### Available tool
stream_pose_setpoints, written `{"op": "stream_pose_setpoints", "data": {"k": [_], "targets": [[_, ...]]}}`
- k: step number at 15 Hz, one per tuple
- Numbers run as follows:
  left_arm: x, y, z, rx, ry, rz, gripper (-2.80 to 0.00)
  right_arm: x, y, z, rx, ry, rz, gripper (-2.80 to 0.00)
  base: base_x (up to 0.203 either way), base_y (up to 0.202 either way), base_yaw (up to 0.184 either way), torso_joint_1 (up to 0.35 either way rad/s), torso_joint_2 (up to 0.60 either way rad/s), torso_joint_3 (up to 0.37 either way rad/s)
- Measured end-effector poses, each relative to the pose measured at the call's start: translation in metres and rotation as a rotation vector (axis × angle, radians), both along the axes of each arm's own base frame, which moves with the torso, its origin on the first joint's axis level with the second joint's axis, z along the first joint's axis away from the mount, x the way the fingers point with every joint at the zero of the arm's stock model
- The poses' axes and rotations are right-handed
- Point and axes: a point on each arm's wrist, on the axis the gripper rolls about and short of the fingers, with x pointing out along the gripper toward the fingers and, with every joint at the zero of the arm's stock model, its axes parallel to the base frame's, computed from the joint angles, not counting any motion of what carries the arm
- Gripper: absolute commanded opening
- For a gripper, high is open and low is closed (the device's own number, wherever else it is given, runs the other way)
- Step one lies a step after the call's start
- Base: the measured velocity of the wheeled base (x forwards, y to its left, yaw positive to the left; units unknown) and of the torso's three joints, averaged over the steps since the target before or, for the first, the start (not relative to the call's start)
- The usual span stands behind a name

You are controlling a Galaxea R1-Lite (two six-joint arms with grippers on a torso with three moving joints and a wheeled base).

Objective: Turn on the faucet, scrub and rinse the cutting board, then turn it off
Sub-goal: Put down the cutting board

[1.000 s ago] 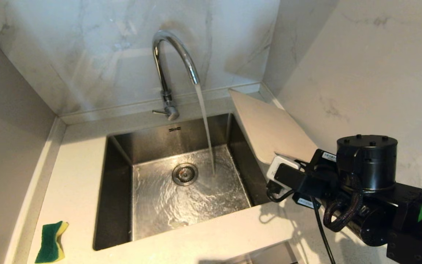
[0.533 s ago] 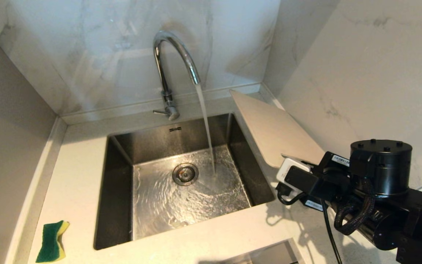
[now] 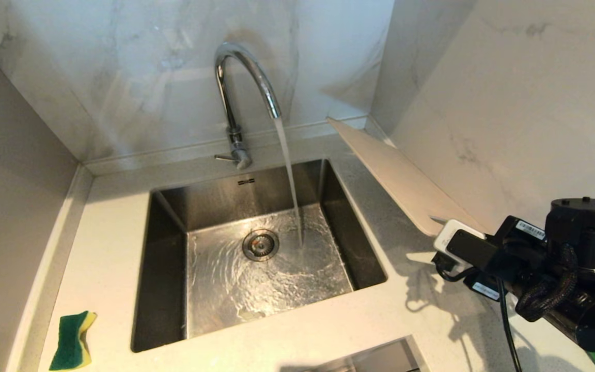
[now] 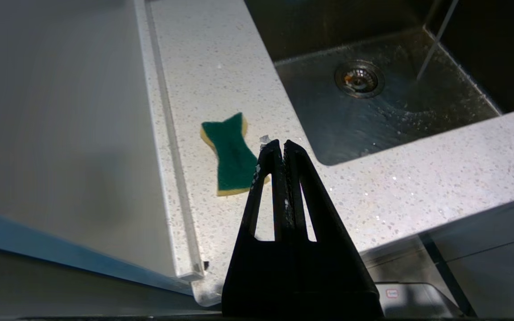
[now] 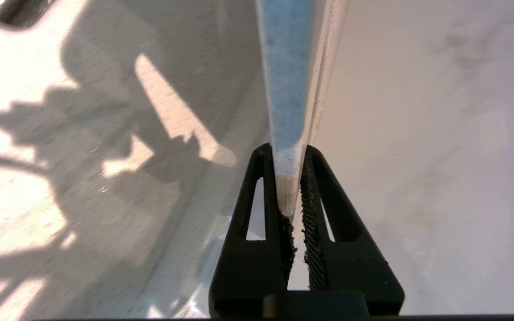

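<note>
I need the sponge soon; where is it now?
The sponge lies on the counter at the sink's front left corner in the head view, below the shut left gripper.

- A small dark stamped mark sits on the back wall of the sink (image 3: 202, 194), well away from the right gripper (image 3: 439, 227); its letters are too small to read
- White barcode stickers on the right arm (image 3: 532, 230) just behind that gripper; print unreadable
- No other text legible

A green-and-yellow waisted sponge (image 4: 232, 160) lies on the speckled white stone countertop (image 4: 417, 178) just beyond the left fingertips. The square stainless-steel sink (image 3: 168, 258), wet around its round drain (image 3: 260, 245), lies farther off.
</note>
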Motion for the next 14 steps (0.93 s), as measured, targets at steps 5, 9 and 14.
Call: {"op": "stream_pose_setpoints", "data": {"k": [5,9,14], "targets": [[0.0,0.0,0.0,0.0,0.0,-0.003,-2.8,-0.002,0.0,-0.004,-0.001,0.002,0.023,-2.8,0.0,0.0,0.0,0.0,0.0,0.0],[0.0,0.0,0.0,0.0,0.0,-0.003,-2.8,0.002,0.008,-0.004,-0.019,-0.016,0.063,-2.8,0.0,0.0,0.0,0.0,0.0,0.0],[0.0,0.0,0.0,0.0,0.0,-0.003,-2.8,0.001,0.021,-0.006,-0.011,-0.021,0.119,-2.8,0.0,0.0,0.0,0.0,0.0,0.0]]}}
